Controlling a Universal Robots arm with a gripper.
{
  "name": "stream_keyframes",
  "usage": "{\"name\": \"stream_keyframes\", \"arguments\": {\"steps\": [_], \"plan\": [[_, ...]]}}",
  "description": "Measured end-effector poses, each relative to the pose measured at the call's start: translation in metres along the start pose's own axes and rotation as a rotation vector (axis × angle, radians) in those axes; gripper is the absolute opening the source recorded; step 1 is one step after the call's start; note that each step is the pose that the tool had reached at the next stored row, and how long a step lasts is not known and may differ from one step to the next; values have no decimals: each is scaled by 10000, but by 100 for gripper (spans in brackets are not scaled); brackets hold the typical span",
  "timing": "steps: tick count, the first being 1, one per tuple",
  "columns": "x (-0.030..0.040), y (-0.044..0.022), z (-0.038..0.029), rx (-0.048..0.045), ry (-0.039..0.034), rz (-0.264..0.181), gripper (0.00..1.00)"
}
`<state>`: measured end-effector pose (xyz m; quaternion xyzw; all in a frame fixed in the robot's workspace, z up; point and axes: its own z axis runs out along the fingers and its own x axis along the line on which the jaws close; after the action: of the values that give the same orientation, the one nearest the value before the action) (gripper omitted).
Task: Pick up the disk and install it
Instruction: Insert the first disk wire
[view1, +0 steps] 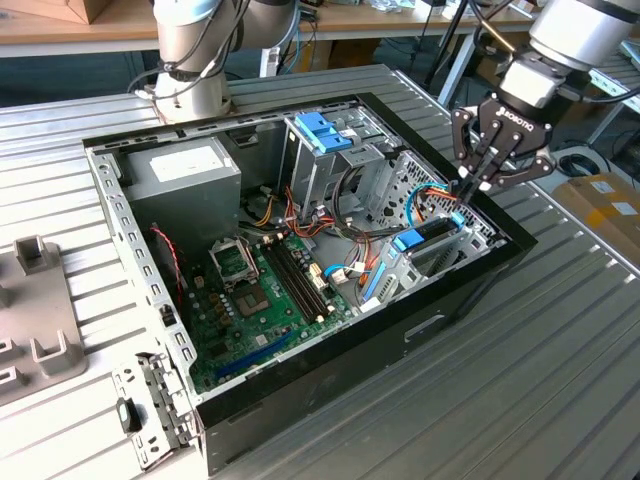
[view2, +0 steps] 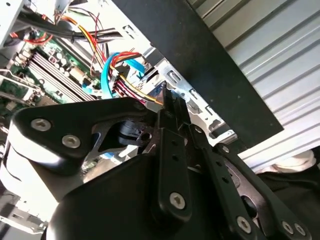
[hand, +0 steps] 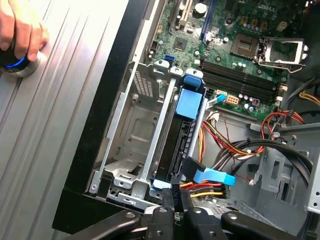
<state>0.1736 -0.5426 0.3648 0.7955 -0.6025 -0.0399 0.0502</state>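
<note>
- one gripper (view1: 468, 186) at the computer case's (view1: 470, 285) corner on the exterior view's right, tips down inside the drive bay (hand: 131, 131); jaws narrow, almost shut in both wrist views, most likely something thin held between them.
- the disk (hand: 179, 139) stands on edge in the bay's slot, blue carrier tab (hand: 192, 103) at the end toward the motherboard (view1: 262, 290); in the exterior view it is just below the fingertips, at the case's side wall.
- gripper tips touch or sit right at the disk's near end; cannot tell if they are pressing it.
- progress: pick-up looks done and the disk is already in its slot, so judged near the end. whether it is fully seated is not clear; a blue flat connector (hand: 214, 177) and coloured wires (hand: 235, 150) lie beside it, and whether they are plugged in cannot be told.
- counts: one disk, one gripper, one open case, one motherboard, one grey power supply (view1: 182, 172) at the case's far corner, one upright drive cage with a blue handle piece (view1: 322, 132).
- a person's hand (hand: 20, 31) rests on a round button (hand: 15, 65) on the ribbed metal table (view1: 540, 360), well apart from the case.
</note>
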Motion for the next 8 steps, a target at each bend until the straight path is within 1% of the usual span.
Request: {"name": "stream_keyframes", "arguments": {"steps": [2, 4, 5, 8], "plan": [[0, 0, 3, 1, -51, 389, 17], [0, -1, 8, 3, -126, 978, 17], [0, -2, 14, 4, -156, 1192, 17], [5, -2, 23, 4, -180, 1390, 17]]}}
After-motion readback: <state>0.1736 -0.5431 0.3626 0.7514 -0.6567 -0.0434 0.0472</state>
